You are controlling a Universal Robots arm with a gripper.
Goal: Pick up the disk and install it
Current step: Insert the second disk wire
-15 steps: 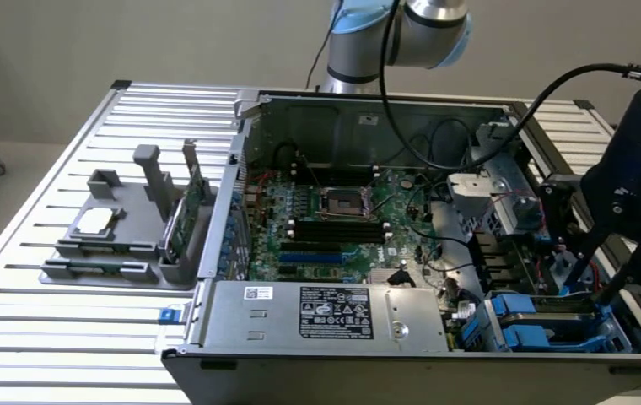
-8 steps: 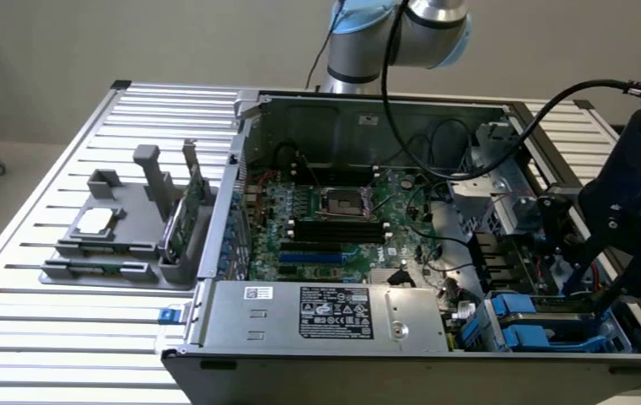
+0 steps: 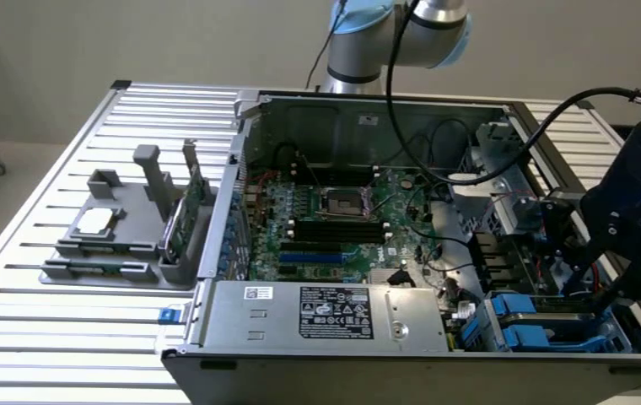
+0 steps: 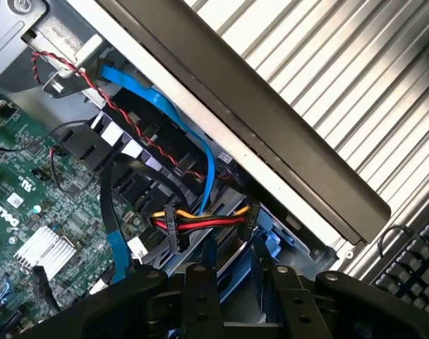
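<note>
The disk (image 3: 548, 319), silver-grey with a blue plastic frame, sits low in the drive bay at the near corner of the open computer case (image 3: 298, 354), on the exterior view's right. My gripper (image 3: 573, 274) reaches down into that bay from above it. In the wrist view my two black fingers (image 4: 200, 296) stand on either side of the disk's blue-edged end (image 4: 236, 279), and my gripper (image 4: 239, 272) is part open. Most of the disk is hidden behind the fingers and the cables.
A blue data cable (image 4: 179, 116) and a red, yellow and black power bundle (image 4: 207, 222) cross just ahead of the fingers. The motherboard (image 3: 332, 219) and power supply box (image 3: 332, 312) fill the case. A grey fixture (image 3: 118, 240) holds a small chip and a green card.
</note>
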